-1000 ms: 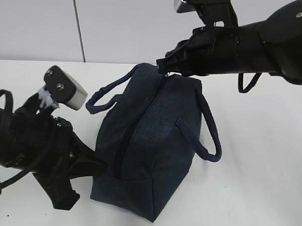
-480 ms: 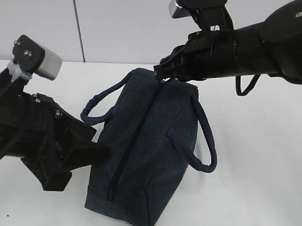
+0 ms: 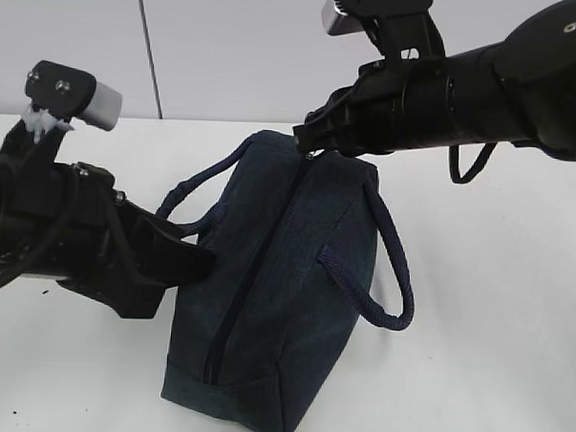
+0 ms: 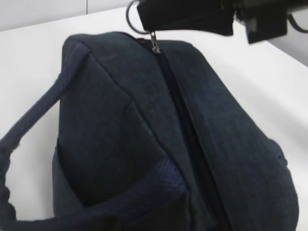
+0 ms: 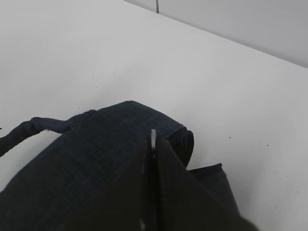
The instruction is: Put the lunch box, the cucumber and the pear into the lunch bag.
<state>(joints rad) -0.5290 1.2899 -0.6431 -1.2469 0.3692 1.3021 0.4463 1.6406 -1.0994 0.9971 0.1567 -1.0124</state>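
The dark navy lunch bag [image 3: 285, 273] stands on the white table with its top zipper closed along its length. My right gripper [image 3: 307, 140] is shut on the metal ring pull [image 4: 155, 44] at the bag's far end; a sliver of the pull [image 5: 153, 137] shows between its fingers. My left gripper [image 3: 202, 260] presses into the bag's left side and is about half open at the fabric, which folds toward it in the left wrist view [image 4: 166, 175]; its jaws are hidden there. The lunch box, the cucumber and the pear are out of view.
Two rope handles hang loose, one on the right [image 3: 386, 268] and one on the left [image 3: 189, 188]. The white table [image 3: 494, 311] runs back to a pale wall. The right arm [image 3: 485, 72] reaches over the bag's far end.
My left arm has risen and closed in on the bag's left side. The bag has swung, its near end moving left and forward. My right gripper moved slightly left, still on the pull.
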